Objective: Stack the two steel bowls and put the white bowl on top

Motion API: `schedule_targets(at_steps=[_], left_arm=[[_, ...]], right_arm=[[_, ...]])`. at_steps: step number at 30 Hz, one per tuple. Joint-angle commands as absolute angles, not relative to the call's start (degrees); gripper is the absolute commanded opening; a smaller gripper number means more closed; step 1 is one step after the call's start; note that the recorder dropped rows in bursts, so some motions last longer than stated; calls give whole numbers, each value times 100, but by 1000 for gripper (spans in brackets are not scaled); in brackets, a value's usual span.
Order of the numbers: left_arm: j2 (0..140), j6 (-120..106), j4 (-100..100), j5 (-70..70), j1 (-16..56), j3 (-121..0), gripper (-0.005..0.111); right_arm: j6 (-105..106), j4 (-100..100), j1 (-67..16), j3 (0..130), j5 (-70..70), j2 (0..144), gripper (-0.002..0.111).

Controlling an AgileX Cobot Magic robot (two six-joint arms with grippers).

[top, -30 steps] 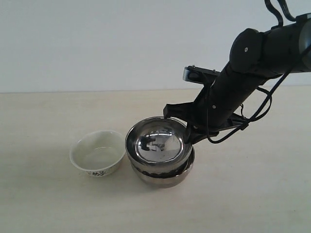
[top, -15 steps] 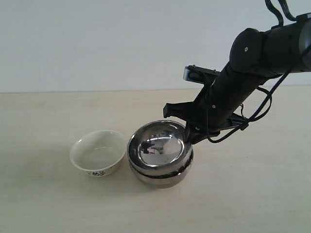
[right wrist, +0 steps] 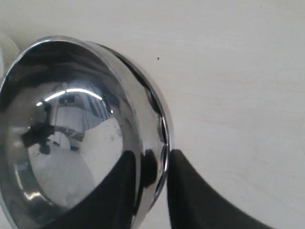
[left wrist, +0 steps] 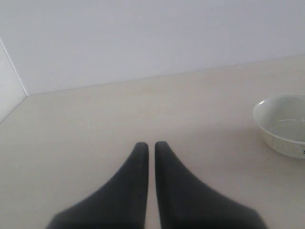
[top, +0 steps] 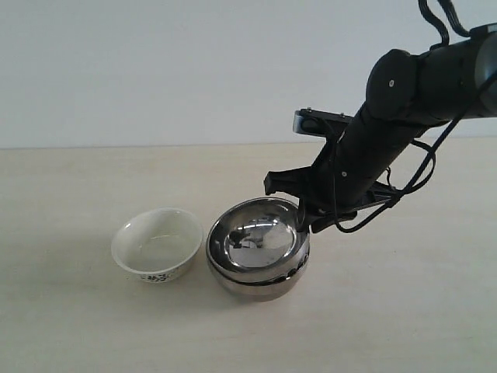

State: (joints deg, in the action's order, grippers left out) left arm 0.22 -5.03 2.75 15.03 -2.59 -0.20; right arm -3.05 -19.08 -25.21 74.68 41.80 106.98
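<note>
Steel bowls (top: 256, 242) nested, right tool (right wrist: 153, 156) narrowly parted astride their rim, white bowl (top: 157, 247) beside

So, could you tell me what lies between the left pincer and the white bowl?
Only bare tabletop separates the left pincer from the white bowl, per the left wrist view.

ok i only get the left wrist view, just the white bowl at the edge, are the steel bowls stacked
observer: yes, the upper steel bowl sits nested in the lower steel bowl.
operator: where's the right gripper
observer: the right gripper straddles the upper bowl's rim, one finger inside and one outside, jaws parted wider than the rim.
operator: how close is the stack to the white bowl
observer: right beside the white bowl, rims nearly meeting; i can't tell if they touch.
</note>
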Motion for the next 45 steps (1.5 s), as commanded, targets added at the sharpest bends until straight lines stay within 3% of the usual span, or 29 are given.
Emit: schedule_targets(at_steps=[1,8,12,17,45], left_arm=[[0,-447,236,1462,-273,0,4],[0,-447,236,1462,-273,0,4],[0,-447,236,1462,-273,0,4],[0,-447,236,1462,-273,0,4],[0,-447,236,1462,-273,0,4]], right_arm=[[-282,-1724,-2518,7490,4172,10500,3],[-282,-1656,-2518,7490,4237,10321,23],[-333,-1621,-2518,7490,4266,10343,20],[-352,-1621,-2518,7490,4229,10343,0],[-303,-1603,-2518,7467,4129,10682,0]])
